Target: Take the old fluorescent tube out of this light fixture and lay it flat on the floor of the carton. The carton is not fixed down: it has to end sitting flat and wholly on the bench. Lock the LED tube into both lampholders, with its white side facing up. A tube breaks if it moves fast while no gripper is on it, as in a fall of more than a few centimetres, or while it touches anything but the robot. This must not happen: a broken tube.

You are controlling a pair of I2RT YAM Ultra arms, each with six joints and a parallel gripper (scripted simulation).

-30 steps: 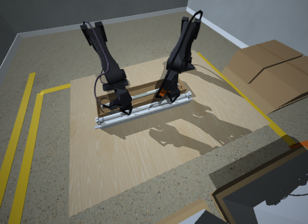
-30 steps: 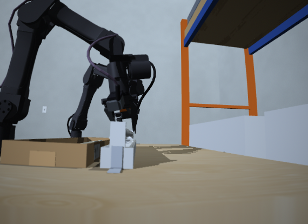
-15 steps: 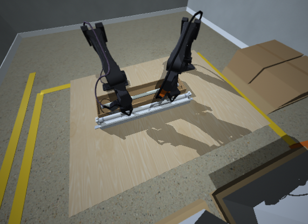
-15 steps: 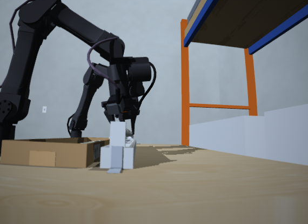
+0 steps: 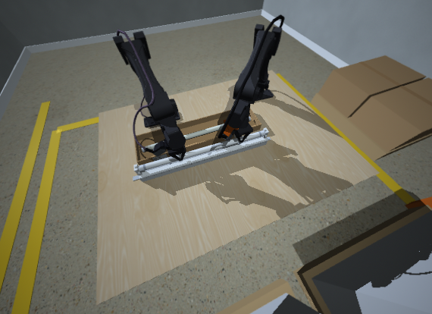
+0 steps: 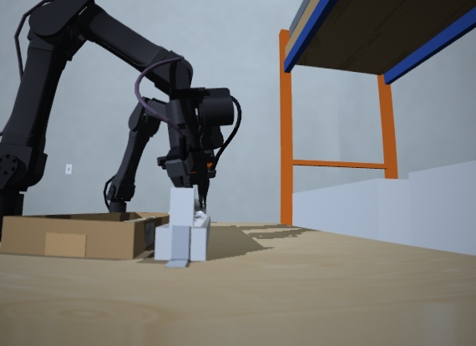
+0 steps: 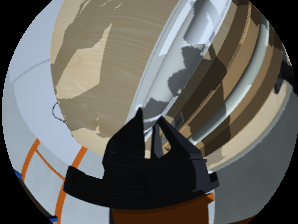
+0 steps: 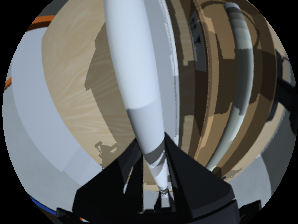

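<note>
We see the pale wood-grained bench (image 5: 151, 236) (image 6: 250, 302) (image 7: 130, 45) (image 8: 75, 75) under everything, on a speckled floor marked with yellow tape (image 5: 36, 217). Well off from the light fixture stand an orange-and-blue rack (image 6: 286, 134) (image 7: 30, 159) and a big brown cardboard box (image 5: 352, 84).

Behind the fixture, our left arm (image 5: 248, 80) (image 6: 129, 160) and right arm (image 5: 155, 92) (image 6: 125, 38), matte black with looping cables, reach across the carton (image 5: 197, 122) (image 6: 108, 239) (image 7: 227, 85) (image 8: 212, 85) and hide parts of it. It is long, shallow and open-topped, plain brown board, lying just beside the fixture on the arms' side and flat on the bench as far as we can see.

The light fixture (image 5: 205, 156) (image 6: 181, 206) (image 7: 150, 75) (image 8: 169, 75) is a narrow, straight-edged white channel with upright end blocks. Along its top runs the LED tube (image 5: 202, 149) (image 7: 172, 65) (image 8: 130, 60) — smooth, round, white on the side we see; whether it is locked in, we cannot tell. The old fluorescent tube (image 5: 202, 133) (image 7: 245, 87) (image 8: 246, 75), glassy and greenish-white, lies lengthwise inside the carton.

Smallest are the jaws: the left jaws (image 5: 242, 139) and right jaws (image 5: 181, 156) both grip the LED tube at separate spots above the fixture.
</note>
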